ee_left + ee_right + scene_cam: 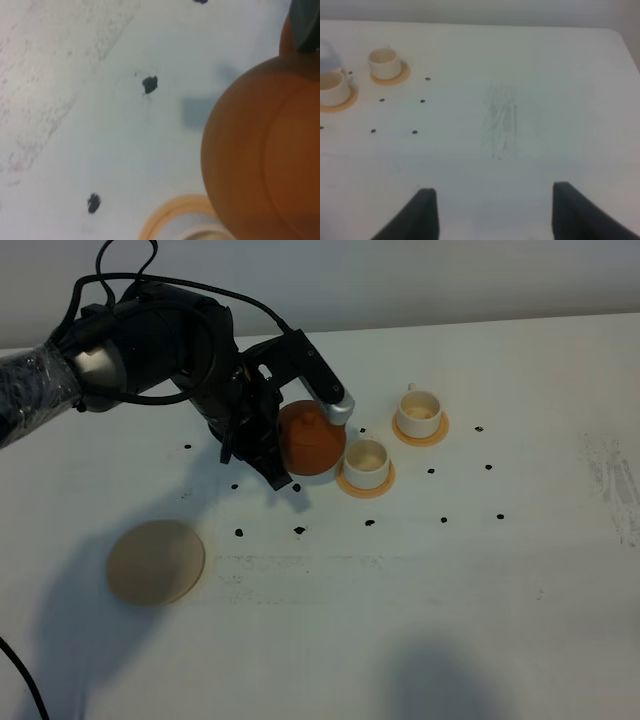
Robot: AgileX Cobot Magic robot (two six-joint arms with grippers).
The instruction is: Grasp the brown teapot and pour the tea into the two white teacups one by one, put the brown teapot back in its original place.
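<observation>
My left gripper (pixel 303 447) is shut on the brown teapot (pixel 318 436), which hangs tilted just left of the nearer white teacup (pixel 367 461). In the left wrist view the teapot (pixel 265 150) fills the right side, with one dark finger (pixel 305 25) against it and the cup's orange coaster (pixel 167 215) below. The second white teacup (pixel 419 412) stands farther back right on its own orange coaster (pixel 421 435). Both cups (pixel 384 62) (pixel 332 87) also show in the right wrist view. I cannot make out any tea. The original place, a beige disc (pixel 156 561), lies bare at front left. My right gripper (pixel 495 215) is open and empty.
Small black marks (pixel 299 531) dot the white table (pixel 480 600) around the cups. A faint scuffed patch (pixel 612 480) lies at the right edge. A black cable (pixel 20 680) crosses the front left corner.
</observation>
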